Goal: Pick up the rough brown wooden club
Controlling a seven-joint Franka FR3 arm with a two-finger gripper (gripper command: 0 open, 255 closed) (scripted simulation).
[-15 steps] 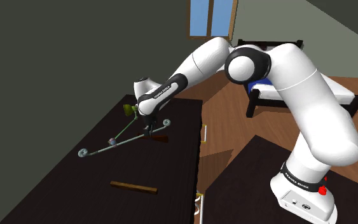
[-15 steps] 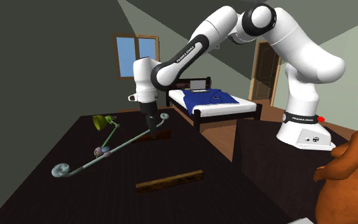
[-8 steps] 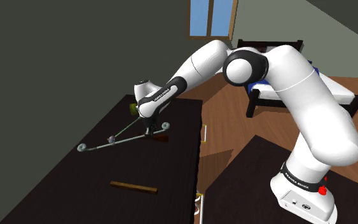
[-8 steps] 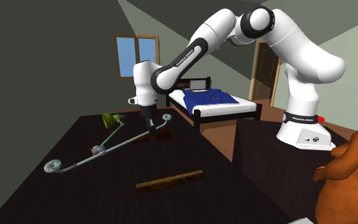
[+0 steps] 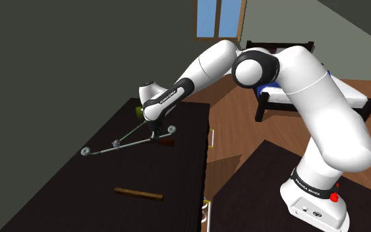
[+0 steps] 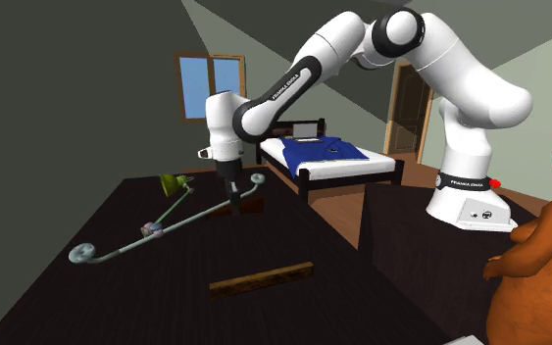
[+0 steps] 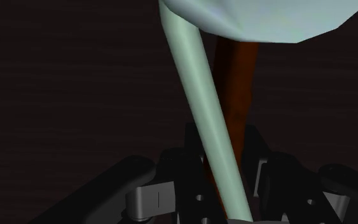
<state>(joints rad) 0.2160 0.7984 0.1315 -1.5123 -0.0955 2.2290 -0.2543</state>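
On the table the lamp has been shoved aside by the gripper, lowered at the club. Whether it is closed cannot be told; the lamp's rod may be caught too.

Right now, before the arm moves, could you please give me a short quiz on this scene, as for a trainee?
1. True or false: the pale green desk lamp stands upright on the dark table.
2. Which thing lies nearest the table's front edge in the second exterior view? A) the wooden bar B) the desk lamp C) a mug
3. Fill in: in the wrist view, the lamp's pale rod crosses in front of a reddish-brown ____.
Key: 1 false, it lies sprawled on the table; 2 A; 3 club.
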